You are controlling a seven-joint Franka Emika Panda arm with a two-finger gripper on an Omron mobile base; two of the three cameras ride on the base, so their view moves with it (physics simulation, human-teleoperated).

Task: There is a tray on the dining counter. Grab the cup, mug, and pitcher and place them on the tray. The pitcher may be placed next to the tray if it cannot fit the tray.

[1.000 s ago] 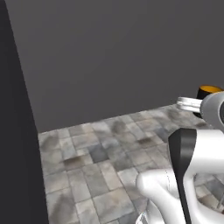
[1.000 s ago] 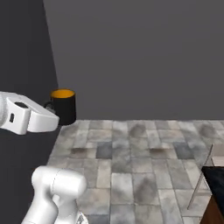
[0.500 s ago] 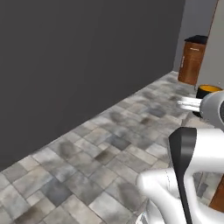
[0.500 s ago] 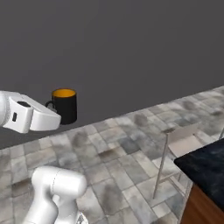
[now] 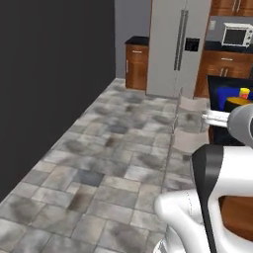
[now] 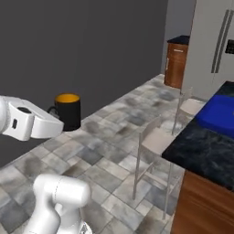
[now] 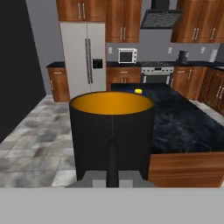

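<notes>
Mug [image 6: 68,111] clamped in gripper [image 7: 112,175], carried upright, well short of table [image 6: 206,151]. Risk: clipping chair [image 6: 155,139] or table edge en route to tray [image 6: 219,113], knocking grip loose.

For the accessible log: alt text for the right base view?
The end effector holds the black mug in the air over grey floor tiles. On the right stand two chairs and the dining counter with the blue tray.

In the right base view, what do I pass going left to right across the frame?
Gripper → mug → nearer chair → farther chair → tray on the dining counter.
</notes>
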